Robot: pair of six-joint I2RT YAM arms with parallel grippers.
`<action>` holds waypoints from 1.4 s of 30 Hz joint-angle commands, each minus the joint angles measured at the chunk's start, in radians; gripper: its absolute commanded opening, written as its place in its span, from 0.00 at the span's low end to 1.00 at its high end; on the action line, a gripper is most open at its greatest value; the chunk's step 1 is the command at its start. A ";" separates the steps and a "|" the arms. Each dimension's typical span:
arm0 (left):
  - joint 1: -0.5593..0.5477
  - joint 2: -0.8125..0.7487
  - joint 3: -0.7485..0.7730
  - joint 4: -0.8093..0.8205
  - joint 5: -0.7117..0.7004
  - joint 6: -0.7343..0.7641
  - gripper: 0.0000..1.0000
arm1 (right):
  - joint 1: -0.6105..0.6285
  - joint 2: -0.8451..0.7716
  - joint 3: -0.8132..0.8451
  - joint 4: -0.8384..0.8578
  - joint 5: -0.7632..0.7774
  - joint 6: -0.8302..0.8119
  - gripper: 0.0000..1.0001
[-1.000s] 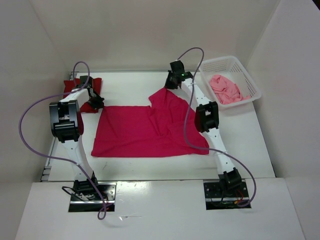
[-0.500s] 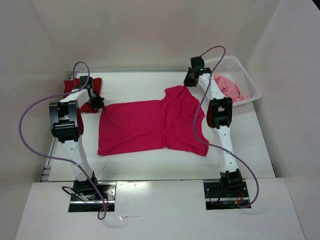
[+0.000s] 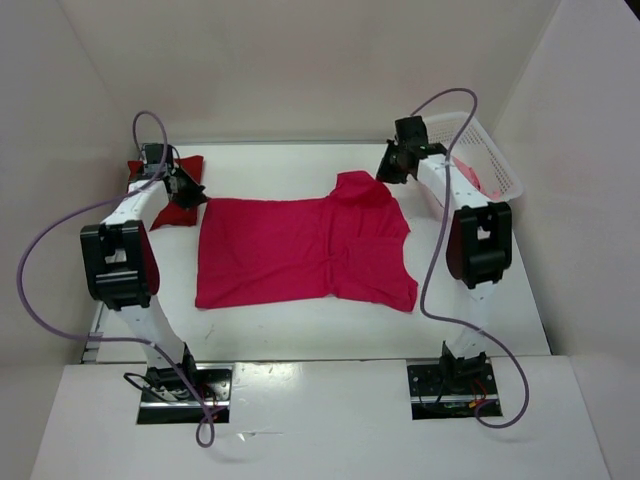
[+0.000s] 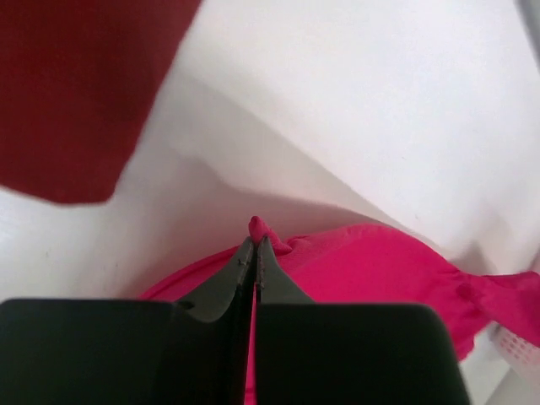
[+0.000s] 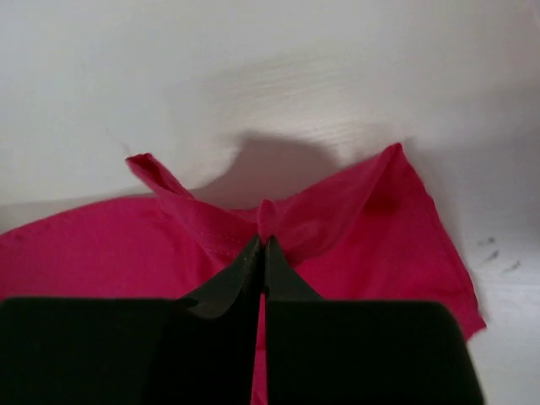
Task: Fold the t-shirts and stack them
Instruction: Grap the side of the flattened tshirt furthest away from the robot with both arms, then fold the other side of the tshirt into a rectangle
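Observation:
The bright magenta t-shirt lies spread flat across the middle of the table, sleeves toward the right. My left gripper is shut on its far left corner. My right gripper is shut on a pinch of its far right edge. The dark red t-shirt sits folded at the far left, just beyond the left gripper, and fills the upper left of the left wrist view. The pale pink t-shirt lies in the basket, mostly hidden behind my right arm.
A white lattice basket stands at the far right corner, close to the right arm. White walls close in the table at the back and on both sides. A purple cable loops over each arm.
The right gripper has lifted its pinch of the shirt and drawn it rightward. The left arm has risen with its corner.

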 commanded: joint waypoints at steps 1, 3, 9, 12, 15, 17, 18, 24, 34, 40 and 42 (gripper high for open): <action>0.009 -0.138 -0.058 0.009 0.053 0.004 0.00 | -0.013 -0.175 -0.139 0.076 0.023 -0.004 0.04; 0.035 -0.179 -0.103 -0.003 0.062 0.015 0.00 | -0.022 -0.236 -0.253 0.085 0.023 0.019 0.04; 0.134 -0.276 -0.284 -0.045 0.123 0.025 0.00 | -0.046 -0.456 -0.484 0.046 0.023 0.042 0.04; 0.179 -0.276 -0.325 -0.045 0.177 0.025 0.00 | -0.046 -0.545 -0.577 0.026 0.023 0.055 0.04; 0.191 -0.321 -0.348 -0.045 0.186 0.034 0.00 | -0.046 -0.606 -0.678 0.006 0.035 0.084 0.04; 0.191 -0.339 -0.363 -0.045 0.196 0.034 0.00 | -0.046 -0.649 -0.712 -0.003 0.035 0.094 0.06; 0.191 -0.350 -0.373 -0.045 0.196 0.043 0.00 | -0.046 -0.661 -0.739 -0.019 0.035 0.094 0.06; 0.191 -0.376 -0.459 -0.100 0.245 0.089 0.00 | -0.058 -0.753 -0.852 -0.072 -0.017 0.157 0.08; 0.191 -0.627 -0.580 -0.273 0.236 0.112 0.34 | -0.070 -0.928 -0.940 -0.154 0.000 0.266 0.32; 0.161 -0.640 -0.460 -0.278 0.216 0.101 0.39 | -0.030 -0.876 -0.852 -0.076 0.021 0.237 0.13; 0.109 -0.599 -0.460 -0.196 0.216 0.089 0.43 | 0.057 -0.794 -0.841 -0.007 0.053 0.237 0.01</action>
